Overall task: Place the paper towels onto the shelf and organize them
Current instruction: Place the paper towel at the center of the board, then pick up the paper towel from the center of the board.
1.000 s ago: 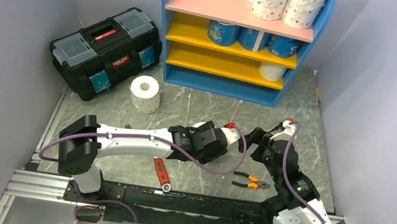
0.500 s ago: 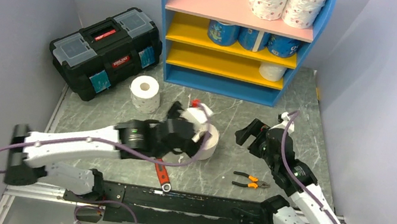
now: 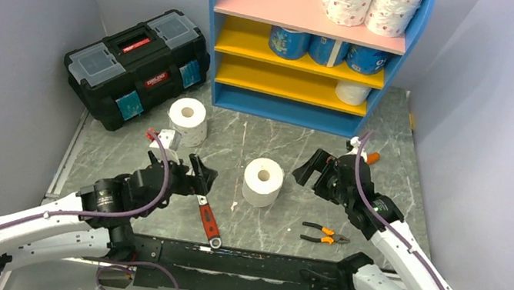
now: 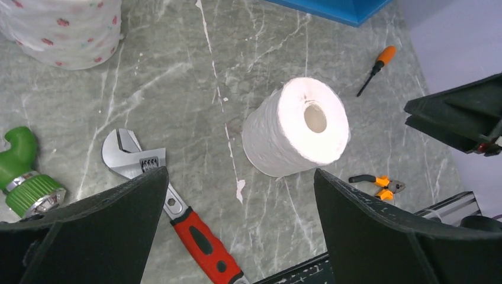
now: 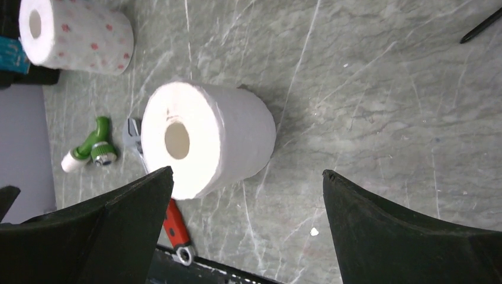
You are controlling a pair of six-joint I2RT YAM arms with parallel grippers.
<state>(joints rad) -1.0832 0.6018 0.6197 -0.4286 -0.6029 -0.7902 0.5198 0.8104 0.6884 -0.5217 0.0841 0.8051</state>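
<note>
A plain white paper towel roll stands upright on the grey table, touched by neither gripper. My left gripper is open to its left, empty. My right gripper is open just right of the roll, empty. A pink-dotted roll stands by the toolbox. The blue-framed shelf holds two dotted rolls on its pink top board, three blue-wrapped rolls on the upper yellow board and one plain roll on the lower.
A black toolbox sits at the back left. A red-handled wrench, orange pliers, an orange screwdriver and a green fitting lie on the table. Grey walls close in on both sides.
My left gripper opened, let go of the plain roll and drew back to the left. The roll now stands alone mid-table. My right gripper shifted slightly left and away from the near edge.
</note>
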